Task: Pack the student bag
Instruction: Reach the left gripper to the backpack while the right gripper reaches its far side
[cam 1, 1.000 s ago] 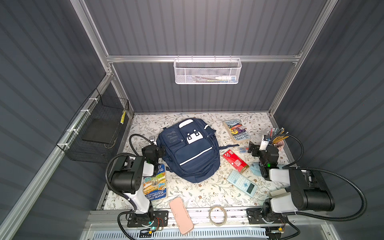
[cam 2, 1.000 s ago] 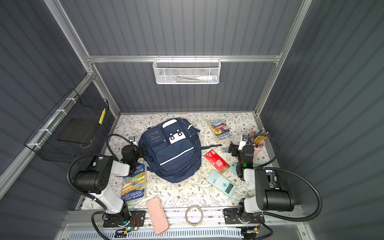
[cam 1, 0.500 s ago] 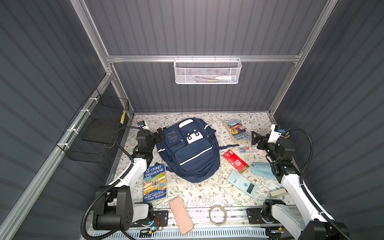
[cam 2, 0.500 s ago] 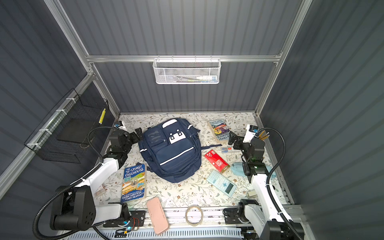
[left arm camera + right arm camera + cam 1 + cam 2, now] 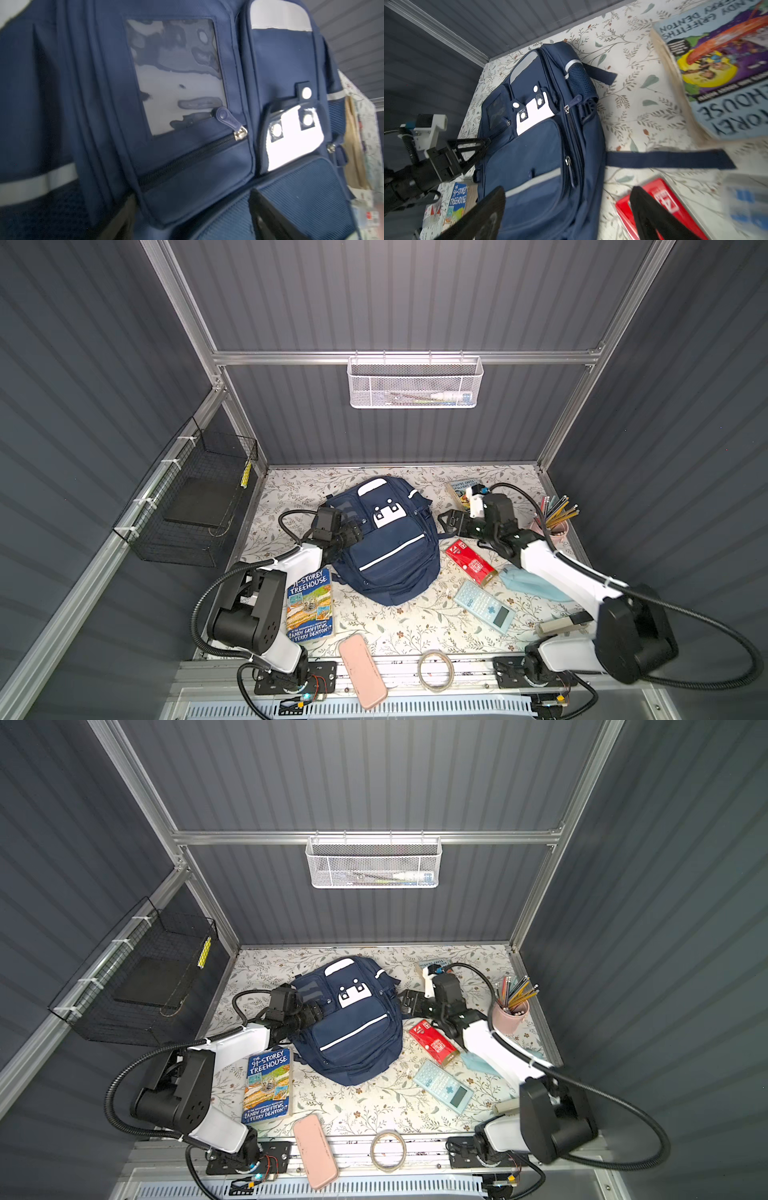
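The student bag [image 5: 386,547] [image 5: 351,1029], a navy backpack with white stripes and white patches, lies flat mid-table with its zips closed. My left gripper [image 5: 354,531] [image 5: 316,1012] is at the bag's left flank, open. In the left wrist view the bag [image 5: 187,155] fills the frame, and the gripper [image 5: 193,209] has its jaws wide over the front pocket fabric. My right gripper [image 5: 446,520] [image 5: 409,999] hovers open at the bag's right edge. In the right wrist view that gripper [image 5: 566,207] straddles the bag's side [image 5: 539,149], near a loose strap [image 5: 670,159].
A Treehouse book [image 5: 309,605] lies left of the bag, another book [image 5: 459,489] at the back right. A red box [image 5: 469,562], calculator [image 5: 484,608], blue mask [image 5: 528,583] and pencil cup [image 5: 550,526] sit right. A pink case [image 5: 361,670] and tape roll [image 5: 434,670] lie in front.
Both arms have swung inward to the bag. The left gripper shifted right at its left flank. The right gripper moved left to its right edge.
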Motion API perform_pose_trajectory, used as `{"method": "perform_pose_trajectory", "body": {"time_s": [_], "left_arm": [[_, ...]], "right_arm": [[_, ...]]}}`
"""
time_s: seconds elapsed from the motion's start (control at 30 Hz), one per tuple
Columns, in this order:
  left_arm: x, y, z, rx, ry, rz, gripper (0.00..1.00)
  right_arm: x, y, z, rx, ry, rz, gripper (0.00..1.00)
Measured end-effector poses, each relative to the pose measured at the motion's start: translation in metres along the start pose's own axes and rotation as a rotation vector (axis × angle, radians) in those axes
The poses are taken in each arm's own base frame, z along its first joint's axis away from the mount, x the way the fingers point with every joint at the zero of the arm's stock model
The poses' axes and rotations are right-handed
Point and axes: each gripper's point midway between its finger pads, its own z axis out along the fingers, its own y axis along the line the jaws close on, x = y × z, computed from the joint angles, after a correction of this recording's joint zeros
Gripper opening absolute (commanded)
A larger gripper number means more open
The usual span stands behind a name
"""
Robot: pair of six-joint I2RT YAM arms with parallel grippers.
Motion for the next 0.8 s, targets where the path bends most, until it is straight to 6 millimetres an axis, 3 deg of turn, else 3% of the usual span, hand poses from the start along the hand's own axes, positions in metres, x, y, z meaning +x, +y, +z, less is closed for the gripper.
{"method": "perform_pose_trajectory", "body": {"time_s": [0.13,0.33,0.43,0.63,0.73,0.8], "left_arm": [[0.000,0.007,0.011,-0.044,0.010,0.009,0.58],[-0.007,0.009,0.019,-0.077,0.008,0.028,0.47],[-0.011,0.009,0.025,-0.087,0.006,0.036,0.46],[-0.015,0.008,0.031,-0.097,0.004,0.057,0.36],[-0.021,0.008,0.035,-0.104,0.005,0.065,0.35],[-0.026,0.004,0.042,-0.104,0.006,0.074,0.31]], "right_arm": [[-0.008,-0.006,0.046,0.033,0.064,-0.004,0.81],[-0.025,-0.012,0.105,0.065,0.135,-0.040,0.60],[-0.033,-0.016,0.133,0.079,0.152,-0.069,0.52],[-0.018,-0.039,0.160,0.134,0.230,-0.097,0.28],[-0.010,-0.046,0.159,0.153,0.249,-0.101,0.17],[-0.008,-0.050,0.153,0.164,0.252,-0.097,0.16]]}}
